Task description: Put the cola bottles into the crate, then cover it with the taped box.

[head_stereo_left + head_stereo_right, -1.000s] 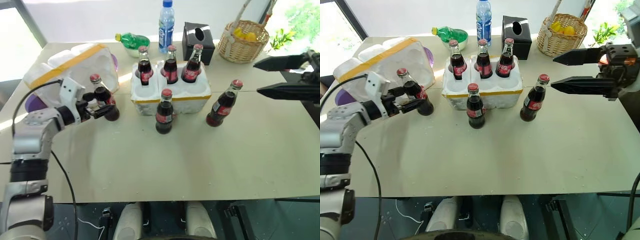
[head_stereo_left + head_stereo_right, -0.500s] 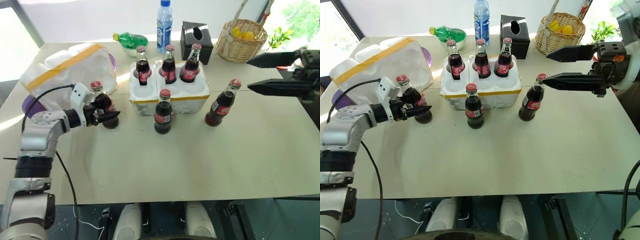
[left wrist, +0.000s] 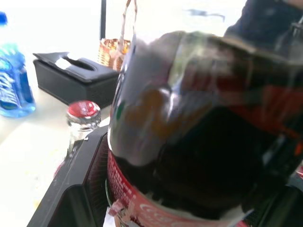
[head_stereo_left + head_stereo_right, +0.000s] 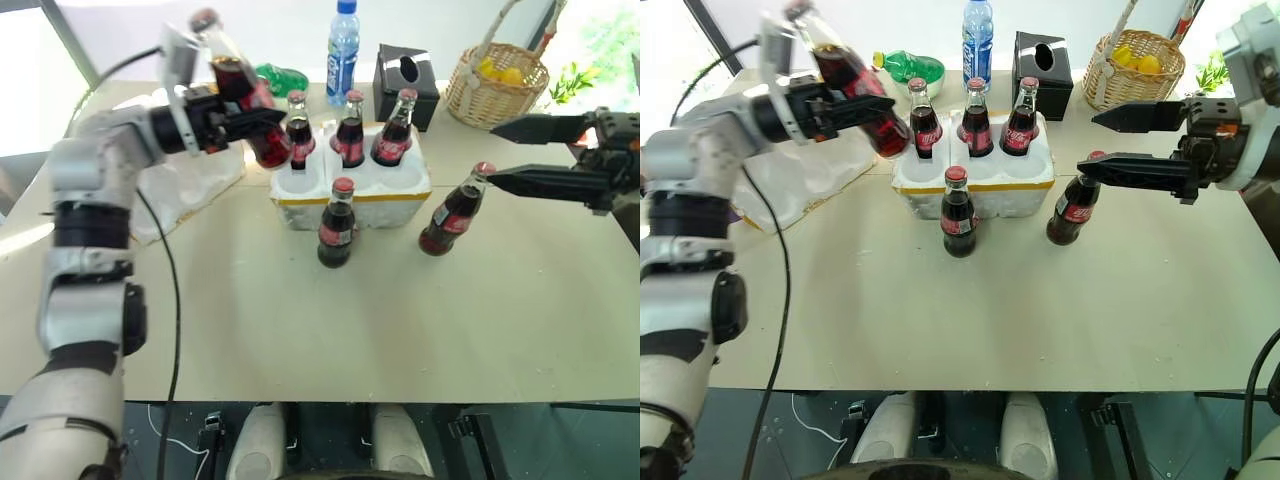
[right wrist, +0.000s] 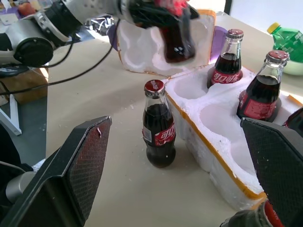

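My left gripper is shut on a cola bottle and holds it tilted in the air, to the left of the crate. In the left wrist view that bottle sits between the black fingers. Three cola bottles stand in the crate's back wells. Another stands on the table in front of the crate. One more stands to its right, its cap close to the lower finger of my open right gripper. The taped box lies at the left.
Behind the crate are a clear water bottle, a green plastic bottle and a black tissue box. A wicker basket stands at the back right. The table's near half has free room.
My left gripper shut on the bottle beside the taped box and lifted it up and right, towards the crate. The right gripper has stayed open and nearly still.
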Controlling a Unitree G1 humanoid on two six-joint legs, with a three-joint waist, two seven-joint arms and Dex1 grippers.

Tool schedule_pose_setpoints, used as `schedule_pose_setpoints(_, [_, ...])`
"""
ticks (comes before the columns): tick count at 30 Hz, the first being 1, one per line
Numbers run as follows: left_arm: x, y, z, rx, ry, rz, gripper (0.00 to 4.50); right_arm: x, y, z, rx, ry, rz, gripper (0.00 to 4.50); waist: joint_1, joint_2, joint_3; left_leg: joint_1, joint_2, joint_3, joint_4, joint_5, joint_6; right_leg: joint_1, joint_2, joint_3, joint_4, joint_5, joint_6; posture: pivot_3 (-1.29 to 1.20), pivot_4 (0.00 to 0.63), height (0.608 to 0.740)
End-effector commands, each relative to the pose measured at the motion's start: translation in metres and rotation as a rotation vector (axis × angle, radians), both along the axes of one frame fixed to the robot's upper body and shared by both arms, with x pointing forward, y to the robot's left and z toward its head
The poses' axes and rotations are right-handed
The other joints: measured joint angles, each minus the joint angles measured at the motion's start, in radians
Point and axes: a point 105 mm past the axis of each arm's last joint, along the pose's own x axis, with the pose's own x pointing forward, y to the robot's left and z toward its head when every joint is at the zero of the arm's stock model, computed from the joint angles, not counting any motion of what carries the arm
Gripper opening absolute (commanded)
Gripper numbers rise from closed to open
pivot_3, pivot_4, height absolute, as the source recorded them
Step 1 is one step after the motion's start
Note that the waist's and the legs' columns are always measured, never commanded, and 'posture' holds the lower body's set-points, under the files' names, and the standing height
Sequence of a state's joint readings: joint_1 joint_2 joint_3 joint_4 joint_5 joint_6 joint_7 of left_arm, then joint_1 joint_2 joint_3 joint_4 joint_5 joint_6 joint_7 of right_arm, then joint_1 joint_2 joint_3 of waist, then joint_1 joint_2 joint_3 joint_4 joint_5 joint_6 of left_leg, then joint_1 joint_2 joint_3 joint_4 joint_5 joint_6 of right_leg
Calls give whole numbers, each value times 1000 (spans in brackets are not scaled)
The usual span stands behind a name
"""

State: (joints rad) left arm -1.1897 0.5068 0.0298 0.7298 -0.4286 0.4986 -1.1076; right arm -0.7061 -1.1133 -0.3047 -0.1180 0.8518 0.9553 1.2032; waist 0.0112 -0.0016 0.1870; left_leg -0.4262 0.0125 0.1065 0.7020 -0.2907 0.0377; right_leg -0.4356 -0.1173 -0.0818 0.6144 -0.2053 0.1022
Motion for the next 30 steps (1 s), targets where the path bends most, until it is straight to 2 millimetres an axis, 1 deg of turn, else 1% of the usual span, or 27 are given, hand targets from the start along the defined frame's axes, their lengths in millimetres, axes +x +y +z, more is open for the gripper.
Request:
schedule_pose_setpoints(1, [4, -12, 12, 47, -100, -27, 2839, -6, 3, 7, 24, -51, -5, 4500, -2, 0, 0, 0, 0, 0, 0, 0, 0, 0, 0, 0, 0, 0, 0, 0, 150, 740])
schedule_pose_setpoints(4, [8, -19, -9, 156, -113, -42, 2839, -5, 4, 3, 35, -50, -26, 4500, -5, -1, 1, 0, 0, 0, -1, 0, 0, -1, 0, 0, 0, 0, 0, 0, 150, 740])
schedule_pose_setpoints(9, [13, -15, -40, 333, -151, -26, 2839, 4, 2, 1, 43, -67, -87, 4500, 1, -2, 1, -2, 1, 0, -1, 0, 0, -3, 0, 0, 0, 0, 0, 0, 150, 740])
schedule_pose_setpoints(13, [18, -18, -56, 356, -135, 5, 2839, 7, 2, 3, 49, -80, -99, 4500, -2, -2, 1, -1, 2, -1, 0, 0, 1, -3, -1, 1, 0, 0, 0, 0, 150, 740])
schedule_pose_setpoints(15, [20, -21, -67, 352, -113, 19, 2839, 4, 6, 5, 51, -90, -77, 4500, -2, -2, 1, -1, 2, -1, 0, 0, 1, -3, -1, 1, 0, 0, 0, 0, 150, 740])
schedule_pose_setpoints(17, [21, -22, -73, 341, -93, 28, 2839, -1, 13, 8, 51, -97, -46, 4500, 0, -2, 1, -1, 2, -1, 0, 0, 1, -3, -1, 1, 0, 0, 0, 0, 150, 740])
schedule_pose_setpoints(18, [21, -22, -73, 336, -90, 28, 3887, -3, 16, 9, 48, -102, -33, 4500, 1, -2, 1, -1, 3, -1, 0, 0, 1, -3, -1, 1, 0, 0, 0, 0, 150, 740])
schedule_pose_setpoints(19, [21, -22, -73, 335, -91, 28, 4230, -4, 18, 9, 46, -105, -26, 4500, 1, -2, 1, -1, 3, -1, 0, 0, 1, -3, -1, 1, 0, 0, 0, 0, 150, 740])
schedule_pose_setpoints(20, [21, -22, -71, 329, -95, 29, 4456, -6, 21, 9, 45, -107, -18, 4500, 1, -2, 1, -1, 3, -1, 0, 0, 1, -3, -1, 1, 0, 0, 0, 0, 150, 740])
schedule_pose_setpoints(22, [20, -19, -63, 309, -113, 33, 4456, -8, 28, 8, 44, -106, -8, 4500, 2, -2, 1, -1, 3, -2, 0, -1, 1, -2, -2, 1, 0, 0, 0, 0, 150, 740])
schedule_pose_setpoints(24, [16, -12, -45, 270, -146, 21, 4456, -10, 38, 1, 27, -98, -13, 4500, 1, -2, 1, -1, 3, -2, 1, -1, 2, -2, -2, 0, 0, 0, 0, 0, 150, 740])
schedule_pose_setpoints(27, [-8, 6, -1, 165, -189, -46, 4456, -7, 51, -23, 14, -23, -77, 4500, -5, -4, 2, -1, 4, -2, 1, -1, 2, -3, -1, 1, 1, 0, 0, 0, 150, 740])
schedule_pose_setpoints(29, [-28, 18, 21, 122, -192, -79, 4456, -6, 56, -41, 0, 14, -120, 4500, -7, -4, 2, -2, 5, -3, 0, -1, 1, -4, -1, 1, 3, 0, 0, 0, 150, 740])
schedule_pose_setpoints(30, [-38, 24, 28, 110, -181, -96, 4456, -5, 59, -49, 2, 28, -138, 4500, -8, -4, 2, -2, 5, -2, 0, -1, 1, -4, -1, 1, 3, 0, 0, 0, 150, 740])
